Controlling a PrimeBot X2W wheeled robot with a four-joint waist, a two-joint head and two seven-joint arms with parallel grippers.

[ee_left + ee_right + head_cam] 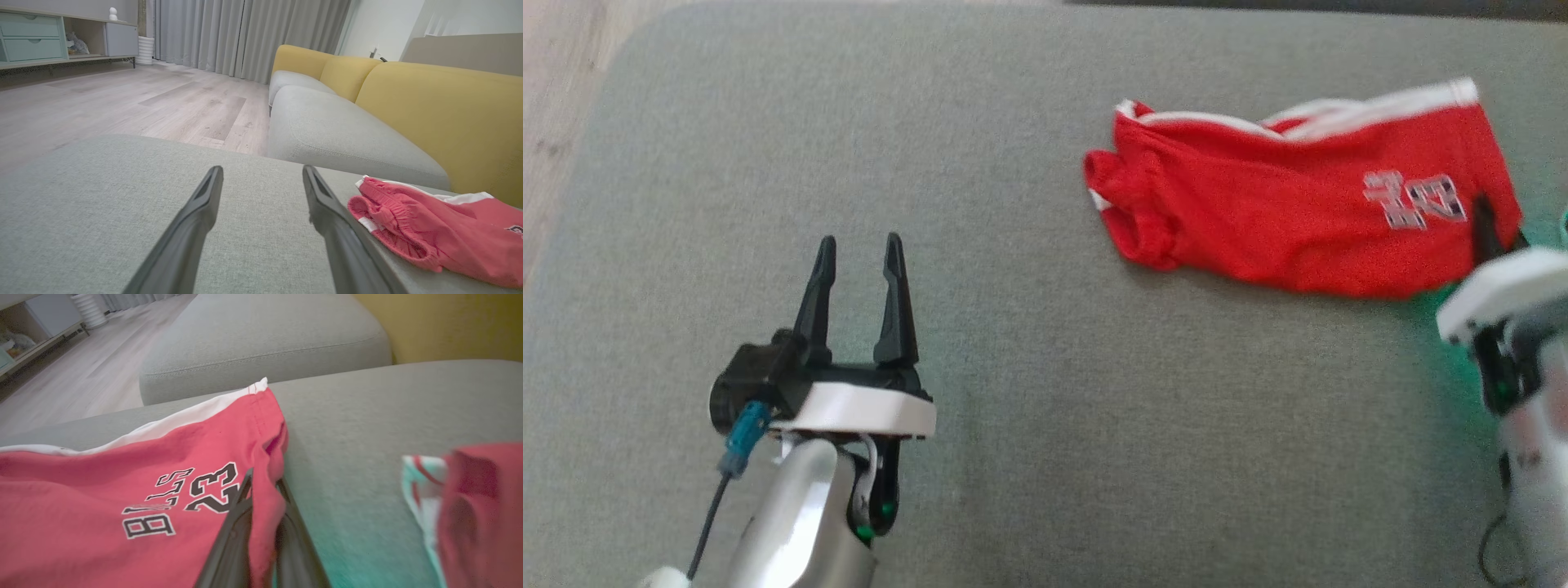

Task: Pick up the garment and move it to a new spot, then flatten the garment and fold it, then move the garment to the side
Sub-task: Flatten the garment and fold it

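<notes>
On the grey cushion [1029,425], toward the right of the head view, the red garment [1282,204] is laid with its long axis running left to right, the gathered waistband pointing left and the printed end right. That right end is clamped by the right gripper [264,478]; the left gripper [859,249] is held spread wide, well apart from the garment.

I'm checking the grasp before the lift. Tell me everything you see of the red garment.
The red garment looks like soft knit shorts with white side trim, a gathered waistband and a printed 23 with lettering. It lies rumpled on the grey cushion, at the robot's right. The right gripper is shut on a fold at its edge.
</notes>
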